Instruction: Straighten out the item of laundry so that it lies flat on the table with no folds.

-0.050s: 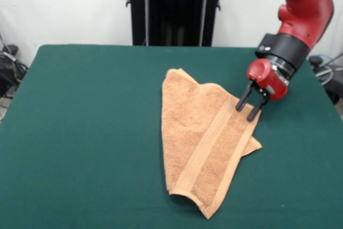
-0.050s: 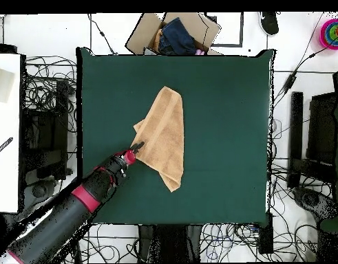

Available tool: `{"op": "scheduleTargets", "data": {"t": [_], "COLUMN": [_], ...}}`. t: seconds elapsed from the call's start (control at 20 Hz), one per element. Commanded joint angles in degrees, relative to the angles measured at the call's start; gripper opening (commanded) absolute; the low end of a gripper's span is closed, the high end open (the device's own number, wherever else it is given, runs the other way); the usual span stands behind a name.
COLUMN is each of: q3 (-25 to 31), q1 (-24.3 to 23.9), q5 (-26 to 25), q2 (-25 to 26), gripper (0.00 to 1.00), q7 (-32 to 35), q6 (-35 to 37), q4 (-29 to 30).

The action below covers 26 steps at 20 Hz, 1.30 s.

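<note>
Front view shows the claw (image 1: 249, 107) wide open, tips at the folded towel's (image 1: 201, 138) edge.

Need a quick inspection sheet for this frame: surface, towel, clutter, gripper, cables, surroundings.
Surface: dark green table, bare apart from the towel.
Job's things: orange-tan towel folded over itself into a long, narrow, slanted shape, woven band running along the top layer; a corner of the lower layer sticks out beside the fold. Not flat yet.
Clutter: nothing seen on the table.
Gripper: gripper open, fingers pointing down at the towel's folded edge; whether they touch it, cannot tell.
Cables: many loose cables on the floor around the table, none on it.
Surroundings: open cardboard box with dark cloth beyond one table edge; black stands along the sides; white wall behind.
</note>
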Motion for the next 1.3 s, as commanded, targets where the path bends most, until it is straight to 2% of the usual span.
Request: {"op": "scheduleTargets", "data": {"t": [0.05,1.3], "q3": [13.15,8.86], "q1": [0.20,4.03], "q5": [0.51,6.52], "q2": [1.17,5.91], "gripper": [1.00,1.00], "q7": [8.26,10.88], "q6": [-1.37,1.06], "q4": [-4.51,-7.63]}}
